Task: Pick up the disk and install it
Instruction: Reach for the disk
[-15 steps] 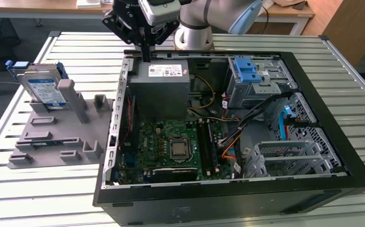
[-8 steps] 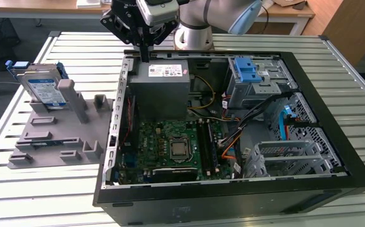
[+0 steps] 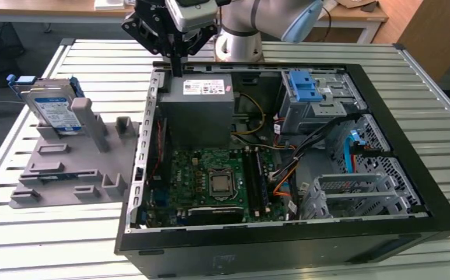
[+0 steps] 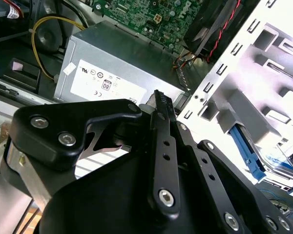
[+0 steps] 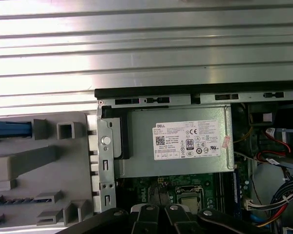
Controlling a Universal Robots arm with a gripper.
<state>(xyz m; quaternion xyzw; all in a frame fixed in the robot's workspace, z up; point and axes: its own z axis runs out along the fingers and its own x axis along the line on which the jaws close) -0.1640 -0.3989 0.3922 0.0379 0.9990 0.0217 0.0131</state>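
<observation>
Printed white sticker (image 5: 188, 140) – power supply (image 5: 185, 167); blue-white label (image 3: 57, 114) – disk (image 3: 38, 93).

Matt grey plastic holder (image 3: 69, 169), shiny metal disk (image 3: 54, 111), ribbed metal table (image 3: 54, 245)

The gripper (image 3: 176, 71) hangs just above the power supply (image 3: 197, 111), inside the open case (image 3: 287, 245) on the table (image 3: 54, 245). Well apart from the gripper, toward the exterior view's left, the disk (image 3: 54, 111) stands upright in a holder (image 3: 62, 175) (outside the case). The motherboard (image 3: 213, 181) lies beyond the power supply from the gripper.
</observation>
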